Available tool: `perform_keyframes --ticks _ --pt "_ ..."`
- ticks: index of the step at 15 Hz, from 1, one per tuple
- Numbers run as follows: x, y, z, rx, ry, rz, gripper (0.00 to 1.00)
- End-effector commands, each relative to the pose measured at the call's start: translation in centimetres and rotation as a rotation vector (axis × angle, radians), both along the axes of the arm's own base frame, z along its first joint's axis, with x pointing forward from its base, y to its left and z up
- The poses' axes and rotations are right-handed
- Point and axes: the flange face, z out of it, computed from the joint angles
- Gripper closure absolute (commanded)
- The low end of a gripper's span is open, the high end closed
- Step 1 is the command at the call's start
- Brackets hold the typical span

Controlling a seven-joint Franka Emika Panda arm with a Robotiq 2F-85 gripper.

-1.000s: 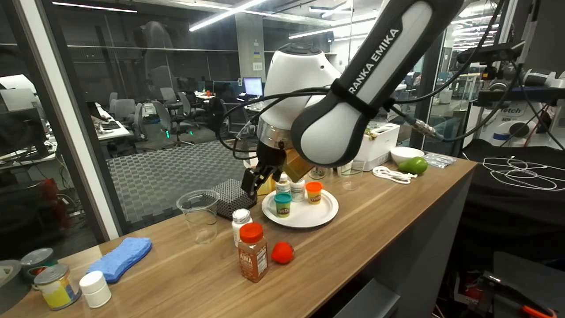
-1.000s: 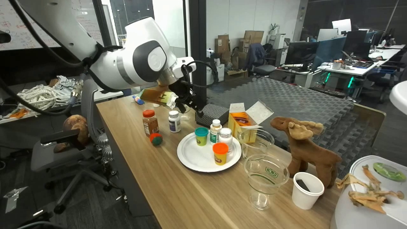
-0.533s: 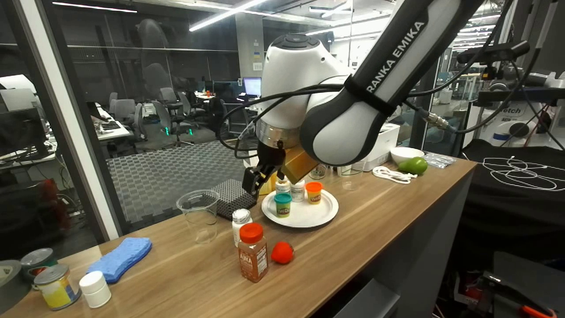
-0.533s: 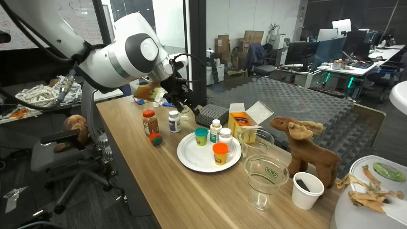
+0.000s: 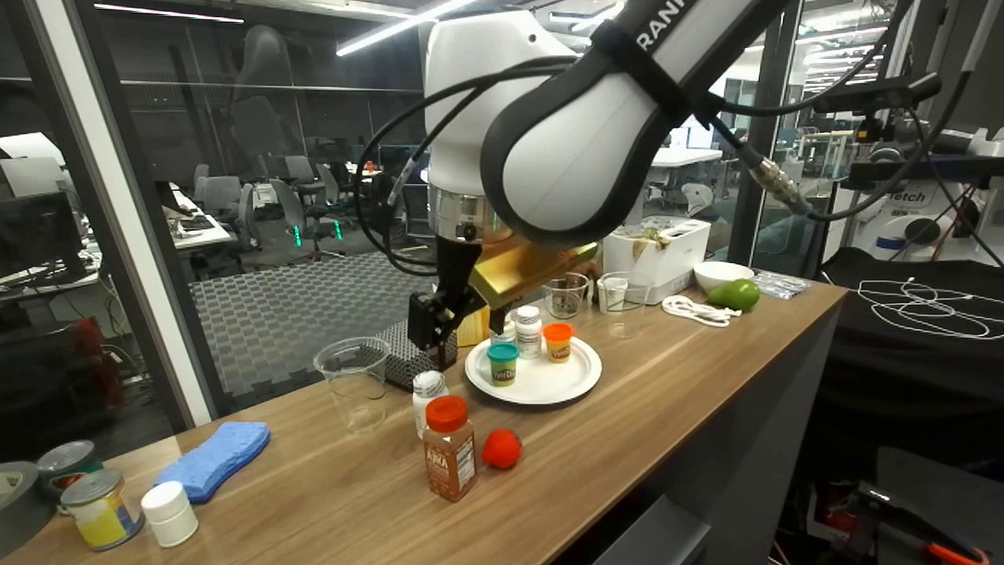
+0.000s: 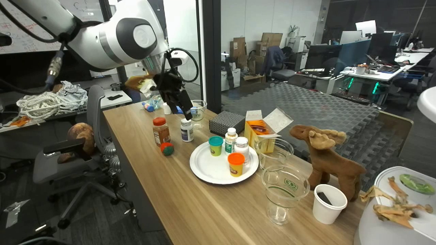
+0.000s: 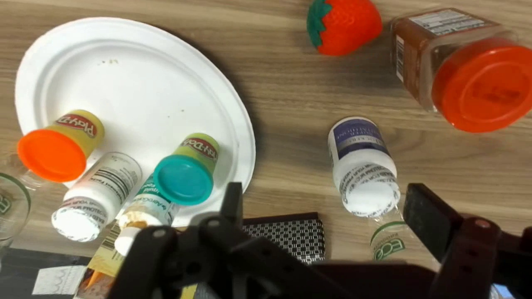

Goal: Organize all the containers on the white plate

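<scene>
The gripper [image 7: 325, 207] hangs above the worktop [image 5: 596, 439], its two fingers spread wide apart. In the wrist view the blue-labelled bottle [image 7: 358, 141] stands upright on the worktop below the gripper and shows in the gap between the fingers, nearer the one on the right of that view; how close the fingertips are to its cap I cannot tell.

The white plate [image 7: 124, 79] lies to the left of the gripper in that view. On it stand, all upright, the teal-lidded pot [image 7: 183, 178] on the side toward the gripper, the orange-lidded pot [image 7: 52, 155] on the side away from it, and between the two a green-labelled bottle [image 6: 230, 141] and a white bottle [image 7: 106, 178], next to each other.

Higher in the wrist view, to the right of the gripper's gap, the spice bottle [image 7: 482, 85] with its red-orange cap stands upright; a red strawberry [image 7: 351, 27] lies just beside it, toward the plate. In an exterior view a dark patterned box [image 6: 227, 124] sits to the right of the gripper, an open yellow box [image 6: 249, 134] farther right.
</scene>
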Motion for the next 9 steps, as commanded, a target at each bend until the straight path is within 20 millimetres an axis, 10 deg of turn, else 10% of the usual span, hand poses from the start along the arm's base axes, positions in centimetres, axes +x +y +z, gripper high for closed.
perform_keyframes --ticks 1,9 --pt "0.7 0.3 2.6 0.032 0.009 -0.03 0.0" --pt "2.4 -0.3 -0.6 0.182 0.149 -0.052 0.0"
